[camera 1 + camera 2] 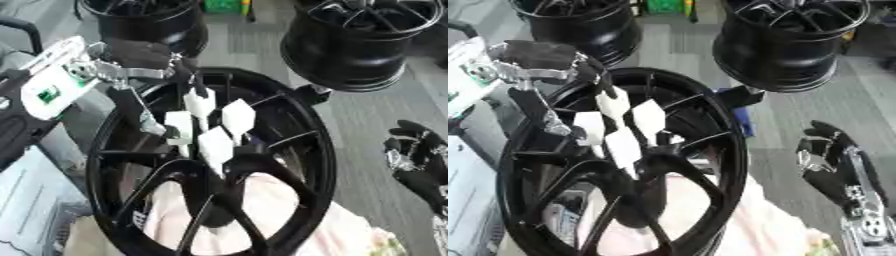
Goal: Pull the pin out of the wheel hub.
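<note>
Big black spoked alloy wheel hub [219, 170] sits front-centre w/ four white pins [216, 145] stuck upright in its middle, so none out yet imo. Left hand [592, 70] has fingers open near the rear pin's top. Right hand [829, 155] idles at the right, fingers relaxed. Two more black rims [363, 42] behind, not in the way.

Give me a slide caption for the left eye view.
Left hand reaches white pins at the black wheel hub; right hand idles.
</note>
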You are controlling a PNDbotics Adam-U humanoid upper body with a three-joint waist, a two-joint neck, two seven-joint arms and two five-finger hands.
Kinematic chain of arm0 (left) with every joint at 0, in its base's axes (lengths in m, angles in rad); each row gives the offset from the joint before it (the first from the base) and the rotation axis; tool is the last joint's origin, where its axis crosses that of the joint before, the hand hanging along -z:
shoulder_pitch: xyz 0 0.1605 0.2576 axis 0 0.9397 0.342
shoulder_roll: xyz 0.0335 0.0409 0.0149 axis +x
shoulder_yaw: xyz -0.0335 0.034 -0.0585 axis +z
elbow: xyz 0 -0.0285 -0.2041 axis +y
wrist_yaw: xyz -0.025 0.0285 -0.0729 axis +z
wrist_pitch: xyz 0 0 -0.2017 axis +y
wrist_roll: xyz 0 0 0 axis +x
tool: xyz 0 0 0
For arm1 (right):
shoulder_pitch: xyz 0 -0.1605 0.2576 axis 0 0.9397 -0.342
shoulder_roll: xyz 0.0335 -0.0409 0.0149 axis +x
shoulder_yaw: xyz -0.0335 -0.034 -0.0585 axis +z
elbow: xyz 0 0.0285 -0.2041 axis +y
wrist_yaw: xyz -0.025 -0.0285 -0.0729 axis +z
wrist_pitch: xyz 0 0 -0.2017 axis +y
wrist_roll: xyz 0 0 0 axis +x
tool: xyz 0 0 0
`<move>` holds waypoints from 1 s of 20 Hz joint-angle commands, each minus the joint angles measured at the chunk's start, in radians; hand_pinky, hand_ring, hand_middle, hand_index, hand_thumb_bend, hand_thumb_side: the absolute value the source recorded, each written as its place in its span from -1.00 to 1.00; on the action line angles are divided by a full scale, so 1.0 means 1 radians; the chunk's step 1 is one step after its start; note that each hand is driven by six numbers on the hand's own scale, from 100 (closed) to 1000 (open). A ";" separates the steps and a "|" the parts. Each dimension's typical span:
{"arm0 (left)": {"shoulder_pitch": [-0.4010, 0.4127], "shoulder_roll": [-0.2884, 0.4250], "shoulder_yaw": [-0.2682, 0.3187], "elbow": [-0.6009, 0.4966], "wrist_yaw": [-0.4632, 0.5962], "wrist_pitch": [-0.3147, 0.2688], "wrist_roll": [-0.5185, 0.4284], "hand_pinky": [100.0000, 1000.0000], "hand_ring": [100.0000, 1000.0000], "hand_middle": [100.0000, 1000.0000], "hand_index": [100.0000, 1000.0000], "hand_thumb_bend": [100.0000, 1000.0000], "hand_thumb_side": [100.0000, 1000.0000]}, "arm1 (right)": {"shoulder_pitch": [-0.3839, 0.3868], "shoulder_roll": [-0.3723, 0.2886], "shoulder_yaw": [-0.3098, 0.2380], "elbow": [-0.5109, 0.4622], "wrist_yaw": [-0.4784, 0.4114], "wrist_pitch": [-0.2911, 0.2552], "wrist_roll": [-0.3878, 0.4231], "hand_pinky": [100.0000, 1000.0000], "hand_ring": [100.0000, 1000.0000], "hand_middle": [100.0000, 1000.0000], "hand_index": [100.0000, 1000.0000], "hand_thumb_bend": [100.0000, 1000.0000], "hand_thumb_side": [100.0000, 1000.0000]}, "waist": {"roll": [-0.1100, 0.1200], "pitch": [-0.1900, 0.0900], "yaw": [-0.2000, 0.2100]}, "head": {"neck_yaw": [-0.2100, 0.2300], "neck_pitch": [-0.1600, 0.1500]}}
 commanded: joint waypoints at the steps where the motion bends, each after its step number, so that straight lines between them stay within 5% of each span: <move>1: -0.002 0.032 -0.028 -0.001 -0.011 -0.349 -0.350 0.40 0.09 0.20 0.58 -0.27 -0.22 | -0.009 -0.022 -0.003 -0.011 0.002 -0.002 0.001 0.43 0.30 0.36 0.62 -1.00 -0.83 | 0.000 -0.011 0.001 | 0.000 0.005; 7: 0.008 0.056 -0.036 -0.030 0.014 -0.349 -0.350 0.39 0.09 0.20 0.57 -0.23 -0.10 | -0.009 -0.024 -0.004 -0.010 0.003 -0.001 0.001 0.43 0.30 0.36 0.62 -1.00 -0.83 | 0.001 -0.012 0.003 | 0.001 0.005; 20: 0.035 0.107 -0.024 -0.075 0.012 -0.349 -0.350 0.33 0.01 0.11 0.51 -0.27 -0.25 | -0.008 -0.027 -0.003 -0.008 0.004 -0.001 0.002 0.43 0.30 0.36 0.62 -1.00 -0.82 | 0.004 -0.019 0.009 | -0.001 0.005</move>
